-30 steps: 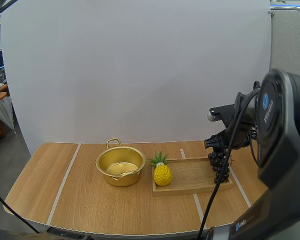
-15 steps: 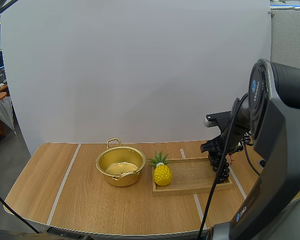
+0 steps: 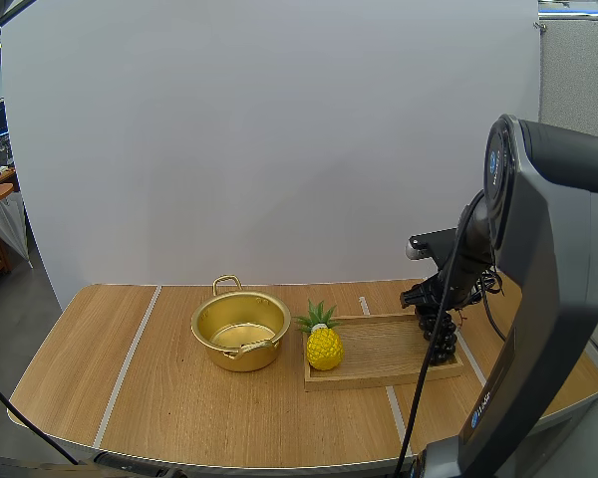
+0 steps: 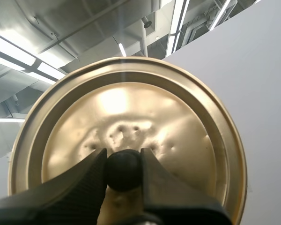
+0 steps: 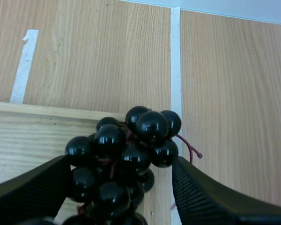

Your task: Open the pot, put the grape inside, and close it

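Observation:
The golden pot (image 3: 240, 329) stands open at the middle of the table. Its lid (image 4: 178, 140) is up in the air, top side toward the left wrist camera, with my left gripper (image 4: 124, 161) shut on the black knob (image 4: 124, 171). A dark bunch of grapes (image 3: 439, 337) lies at the right end of the wooden tray (image 3: 379, 351). My right gripper (image 3: 425, 298) sits just above it. In the right wrist view that gripper (image 5: 119, 171) is open, its fingers standing on either side of the grapes (image 5: 126, 152) over the tray (image 5: 23, 136).
A yellow pineapple (image 3: 324, 344) stands at the tray's left end, close to the pot. White tape lines (image 3: 128, 358) cross the wooden table. Bare tabletop lies left of the pot and along the front edge.
My right arm has reached further in over the table and its gripper has sunk slightly onto the grapes. Pot, pineapple and tray have not moved.

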`<action>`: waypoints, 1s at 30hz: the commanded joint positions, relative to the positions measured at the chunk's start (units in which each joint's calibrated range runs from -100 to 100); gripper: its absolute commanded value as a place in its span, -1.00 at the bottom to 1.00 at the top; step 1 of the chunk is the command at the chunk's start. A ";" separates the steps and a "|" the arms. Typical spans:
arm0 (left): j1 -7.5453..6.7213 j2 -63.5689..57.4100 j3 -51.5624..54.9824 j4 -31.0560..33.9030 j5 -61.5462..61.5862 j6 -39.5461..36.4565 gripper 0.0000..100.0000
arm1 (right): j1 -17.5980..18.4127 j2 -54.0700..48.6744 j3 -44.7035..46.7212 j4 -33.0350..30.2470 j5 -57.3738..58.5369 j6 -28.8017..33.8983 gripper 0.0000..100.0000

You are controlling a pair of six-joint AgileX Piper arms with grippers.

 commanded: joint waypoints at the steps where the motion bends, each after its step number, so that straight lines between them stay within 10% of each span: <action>1: -0.07 -0.27 -0.22 0.03 -2.05 -0.63 -1.00 | -0.17 1.50 -1.35 0.29 -1.90 -0.58 1.00; 14: -0.07 -0.27 -0.22 0.03 -2.05 -0.63 -1.00 | -0.17 5.96 -1.64 1.07 -1.77 -0.58 1.00; 22: -0.07 -0.27 -0.22 0.03 -2.05 -0.63 -1.00 | -0.17 5.96 -1.64 1.79 -0.41 -0.58 -1.00; 30: -0.07 -0.27 -0.22 0.03 -2.05 -0.63 -1.00 | -0.17 4.51 -1.64 1.79 0.30 -0.96 -1.00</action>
